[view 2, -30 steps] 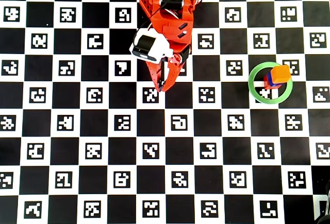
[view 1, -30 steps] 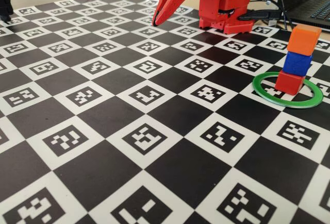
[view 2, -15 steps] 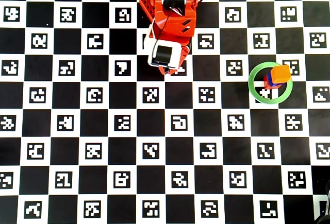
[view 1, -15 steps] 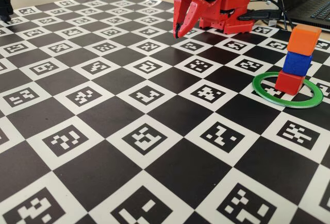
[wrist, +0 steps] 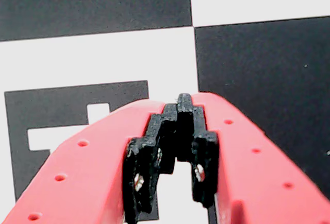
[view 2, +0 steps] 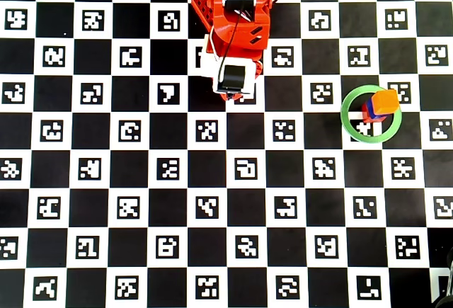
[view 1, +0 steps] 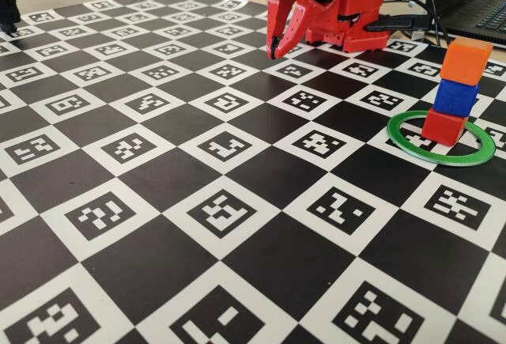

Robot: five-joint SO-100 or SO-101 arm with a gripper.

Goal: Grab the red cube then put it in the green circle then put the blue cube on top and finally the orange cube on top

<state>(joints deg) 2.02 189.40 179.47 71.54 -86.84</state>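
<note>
In the fixed view a stack of three cubes stands at the right: the red cube [view 1: 443, 126] at the bottom, the blue cube [view 1: 456, 97] on it, and the orange cube [view 1: 466, 61] on top. The red one rests inside the green circle [view 1: 405, 142]. From overhead, the orange cube [view 2: 386, 101] covers most of the stack, which stands in the upper part of the green circle [view 2: 345, 117]. My gripper [view 1: 277, 47] hangs shut and empty near the arm's base, pointing down, far left of the stack. The wrist view shows the gripper [wrist: 184, 103] with its black tips meeting over a white square.
The arm's red base [view 1: 352, 12] sits at the board's far edge, with cables and a dark laptop [view 1: 482, 12] to its right. A small black object [view 1: 6, 8] stands at the far left corner. The checkered marker board [view 1: 198, 202] covers the table.
The gripper has swung back from pointing out over the board and folded down close to the base. The stack of cubes has not moved.
</note>
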